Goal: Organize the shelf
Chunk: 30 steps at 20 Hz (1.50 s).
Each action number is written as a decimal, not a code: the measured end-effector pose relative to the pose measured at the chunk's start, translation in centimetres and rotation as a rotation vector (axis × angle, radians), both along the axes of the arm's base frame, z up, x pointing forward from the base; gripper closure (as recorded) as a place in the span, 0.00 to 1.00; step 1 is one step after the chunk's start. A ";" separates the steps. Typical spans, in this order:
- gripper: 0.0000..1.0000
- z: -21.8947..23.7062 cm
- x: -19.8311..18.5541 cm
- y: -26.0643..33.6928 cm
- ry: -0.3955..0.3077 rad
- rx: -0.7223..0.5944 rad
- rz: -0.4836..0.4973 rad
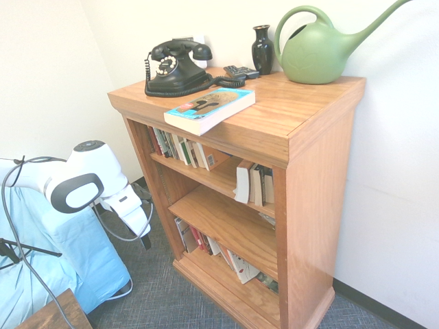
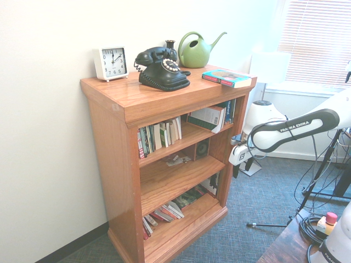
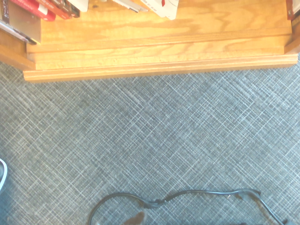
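Observation:
The shelf [image 1: 302, 103] [image 2: 137, 98] is an orange-brown wooden bookcase with three open tiers. Its base [image 3: 159, 51] shows in the wrist view. A teal-covered book [image 1: 209, 108] [image 2: 228, 78] lies flat on the top board at the front edge. Upright books [image 1: 180, 147] [image 2: 159, 136] fill part of the top tier, and others lean loosely beside them [image 1: 254, 184]. Toppled books [image 1: 226, 257] [image 2: 164, 212] lie on the bottom tier. My gripper [image 1: 145, 236] [image 2: 237, 167] hangs open and empty in front of the shelf, pointing down over the carpet.
On the top board stand a black rotary phone [image 1: 177, 65], a dark vase [image 1: 262, 48], a green watering can [image 1: 319, 48], a remote [image 1: 240, 70] and a white clock [image 2: 111, 62]. A blue-draped thing [image 1: 62, 253] stands beside the arm. A cable [image 3: 178, 199] lies on the carpet.

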<state>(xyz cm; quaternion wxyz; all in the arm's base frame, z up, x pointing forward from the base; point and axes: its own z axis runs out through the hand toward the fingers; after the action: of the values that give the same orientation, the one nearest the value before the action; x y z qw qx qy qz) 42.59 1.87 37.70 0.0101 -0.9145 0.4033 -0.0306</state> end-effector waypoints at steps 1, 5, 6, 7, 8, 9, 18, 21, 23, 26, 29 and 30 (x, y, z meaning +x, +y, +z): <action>0.00 0.0 0.0 0.0 0.001 0.000 -0.001; 0.00 0.0 0.2 -0.6 0.007 -0.008 -0.009; 0.00 0.1 0.2 -0.7 0.005 -0.011 -0.011; 0.00 0.2 0.3 -0.8 0.003 -0.014 -0.013; 0.00 0.4 0.3 -1.0 0.001 -0.023 -0.015; 0.00 0.6 0.3 -1.1 -0.002 -0.039 -0.017; 0.00 7.7 -0.6 -4.4 -0.044 -0.402 -0.059; 0.00 10.5 -0.2 -4.7 -0.055 -0.511 -0.054; 0.00 12.0 0.2 -4.5 -0.066 -0.588 -0.049; 0.00 14.0 0.6 -4.2 -0.076 -0.699 -0.047; 0.00 16.3 0.9 -3.8 -0.078 -0.804 -0.045; 0.00 17.1 1.0 -3.6 -0.079 -0.834 -0.043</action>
<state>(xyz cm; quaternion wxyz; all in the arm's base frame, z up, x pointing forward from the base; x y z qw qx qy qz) 43.61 -1.69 54.76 -0.3463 -0.8297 0.3745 -0.2265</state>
